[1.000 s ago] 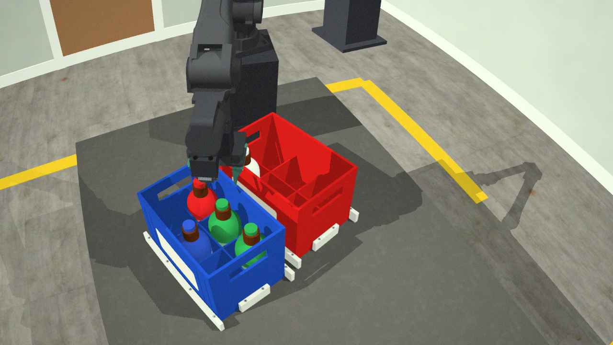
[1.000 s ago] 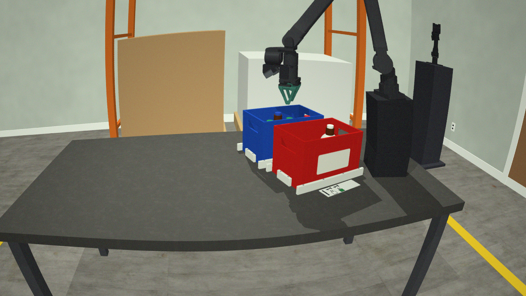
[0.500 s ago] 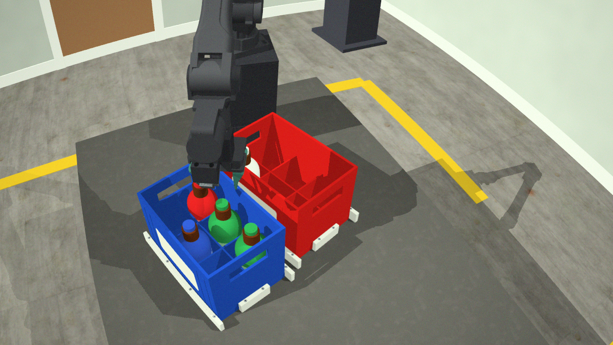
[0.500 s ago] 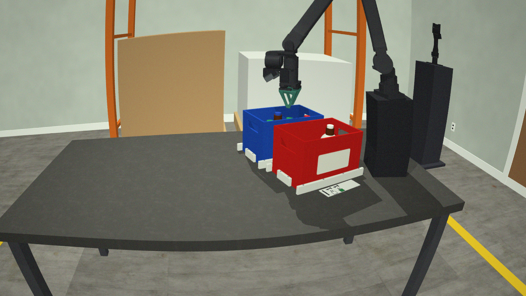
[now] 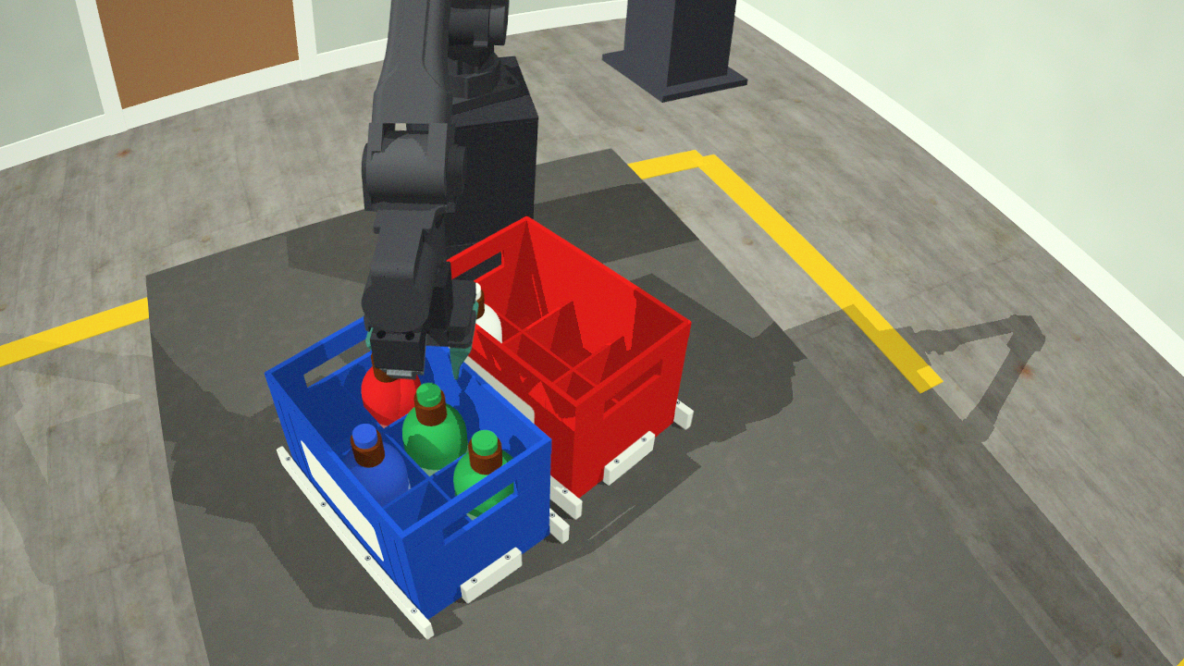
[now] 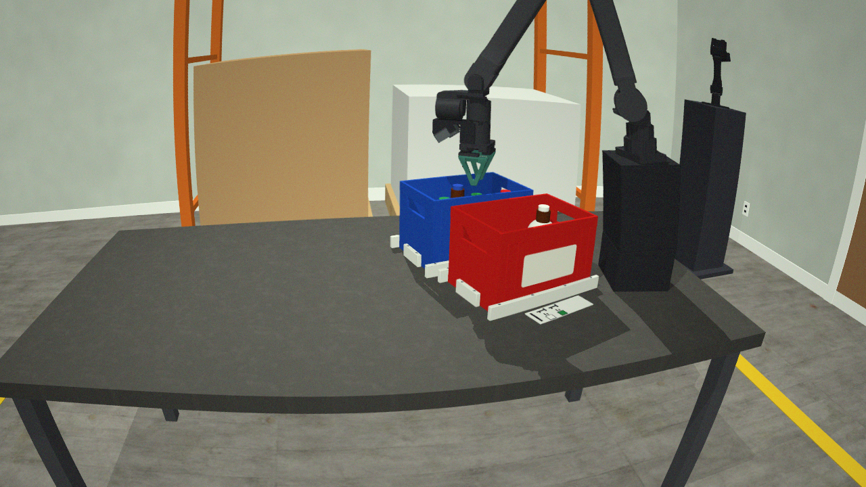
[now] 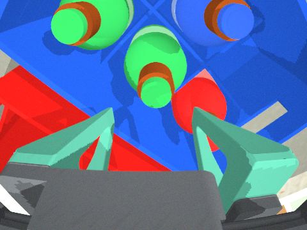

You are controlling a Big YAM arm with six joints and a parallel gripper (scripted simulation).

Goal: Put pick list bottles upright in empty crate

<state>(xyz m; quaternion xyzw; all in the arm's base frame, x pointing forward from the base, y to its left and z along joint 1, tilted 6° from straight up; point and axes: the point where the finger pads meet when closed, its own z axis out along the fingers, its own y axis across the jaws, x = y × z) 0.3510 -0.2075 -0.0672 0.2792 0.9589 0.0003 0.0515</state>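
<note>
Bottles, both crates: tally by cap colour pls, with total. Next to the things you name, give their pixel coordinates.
Green: 2 [image 5: 428,396] [image 5: 484,443] [image 7: 69,26] [image 7: 156,92]
Blue: 1 [image 5: 364,436] [image 6: 457,186] [image 7: 235,21]
Red: 1 [image 7: 199,102], cap hidden in the top and wrist views; colour goes by its body
White: 1 [image 5: 488,323] [image 6: 543,208], in the red crate [image 5: 579,447] [image 6: 520,242]
Total: 5 visible

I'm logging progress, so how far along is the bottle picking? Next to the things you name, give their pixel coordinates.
Done: a white bottle [image 5: 489,321] [image 6: 540,222] stands in the red crate [image 5: 682,364] [image 6: 472,242] [image 7: 48,92]. In hand: nothing; the open gripper [image 5: 418,360] [image 6: 474,181] [image 7: 153,114] is over the blue crate [image 5: 505,530] [image 6: 423,224] [image 7: 96,73]. Left: seemingly a green one, by the list's [image 6: 578,304] green mark.
</note>
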